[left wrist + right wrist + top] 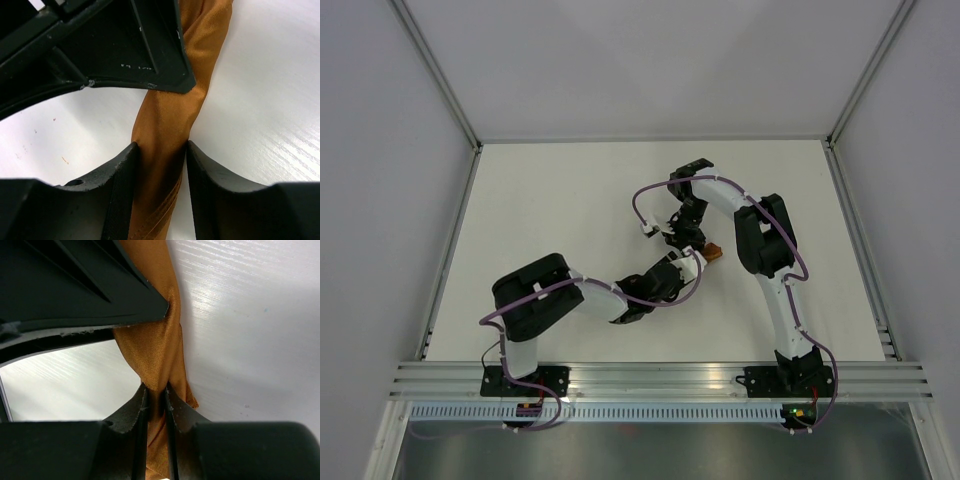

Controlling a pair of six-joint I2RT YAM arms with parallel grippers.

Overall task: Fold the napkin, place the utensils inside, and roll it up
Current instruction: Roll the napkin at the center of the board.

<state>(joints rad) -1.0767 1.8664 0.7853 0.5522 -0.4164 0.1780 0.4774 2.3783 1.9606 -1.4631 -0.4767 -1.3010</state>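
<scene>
Both arms meet mid-tabletop (pixel 570 200): right fingers (pixel 131 415) pinch the napkin (pixel 155 355), left fingers (pixel 117 190) are still closing around its twisted roll. Rolling step, I'd say; next, tighten evenly.

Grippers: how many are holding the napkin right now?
1. The left gripper is still closing on the twisted napkin around a thick part; the right gripper pinches a thinner part close by.

The napkin (pixel 715 252) lies on the table (pixel 550 200), apparently right of centre
</scene>
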